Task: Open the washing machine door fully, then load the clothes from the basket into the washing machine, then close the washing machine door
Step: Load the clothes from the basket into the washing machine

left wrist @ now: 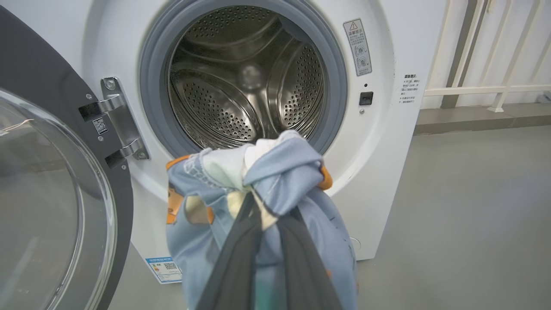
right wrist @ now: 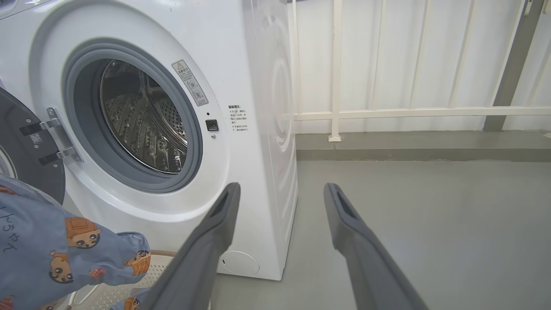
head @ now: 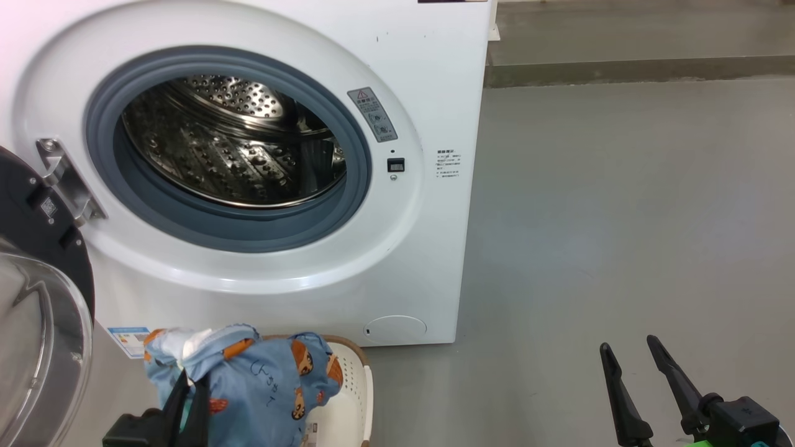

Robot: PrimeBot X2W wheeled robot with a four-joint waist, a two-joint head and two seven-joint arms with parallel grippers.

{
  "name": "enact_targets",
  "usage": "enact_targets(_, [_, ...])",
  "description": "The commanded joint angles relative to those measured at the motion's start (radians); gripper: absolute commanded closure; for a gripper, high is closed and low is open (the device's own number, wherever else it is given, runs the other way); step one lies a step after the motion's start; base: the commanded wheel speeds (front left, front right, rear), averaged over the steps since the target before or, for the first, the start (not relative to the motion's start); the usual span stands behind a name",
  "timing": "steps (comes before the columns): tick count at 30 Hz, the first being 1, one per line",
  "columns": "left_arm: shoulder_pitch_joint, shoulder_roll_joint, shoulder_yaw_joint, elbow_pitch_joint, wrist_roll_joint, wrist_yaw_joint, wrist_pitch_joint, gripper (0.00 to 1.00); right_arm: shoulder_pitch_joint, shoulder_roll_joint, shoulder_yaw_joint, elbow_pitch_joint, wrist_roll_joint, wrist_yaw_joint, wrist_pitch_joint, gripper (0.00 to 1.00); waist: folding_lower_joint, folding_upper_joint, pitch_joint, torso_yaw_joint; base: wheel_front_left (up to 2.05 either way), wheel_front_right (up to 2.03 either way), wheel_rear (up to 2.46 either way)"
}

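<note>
Holding the clothes [head: 248, 379] pinched in the left hand [head: 189, 388] above the basket [head: 354, 397], washing machine door [head: 43, 236] open, right hand [head: 628, 344] wide, empty; loading and closing not yet done.

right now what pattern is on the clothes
The clothes are light blue with orange prints; best in right wrist view.

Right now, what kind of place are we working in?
Likely a bare laundry corner or test space rather than a home: a white washing machine on plain grey floor, with a white railing beyond it.
</note>
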Motion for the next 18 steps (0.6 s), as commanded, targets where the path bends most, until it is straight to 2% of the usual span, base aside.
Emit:
enact_targets(1, [-0.022,0.021,0.032,-0.031,0.005,0.013,-0.001,1.00,-0.019,-0.005,0.021,-0.030,-0.013,0.002,0.001,0.00,0.0000,0.0000,0.000,0.000,0.00,0.00,0.00])
enact_targets(18, [-0.037,0.019,0.018,-0.003,-0.008,0.019,-0.017,1.00,-0.020,-0.003,0.026,-0.039,-0.016,0.002,0.005,0.00,0.0000,0.0000,0.010,-0.004,0.00,0.00,0.00])
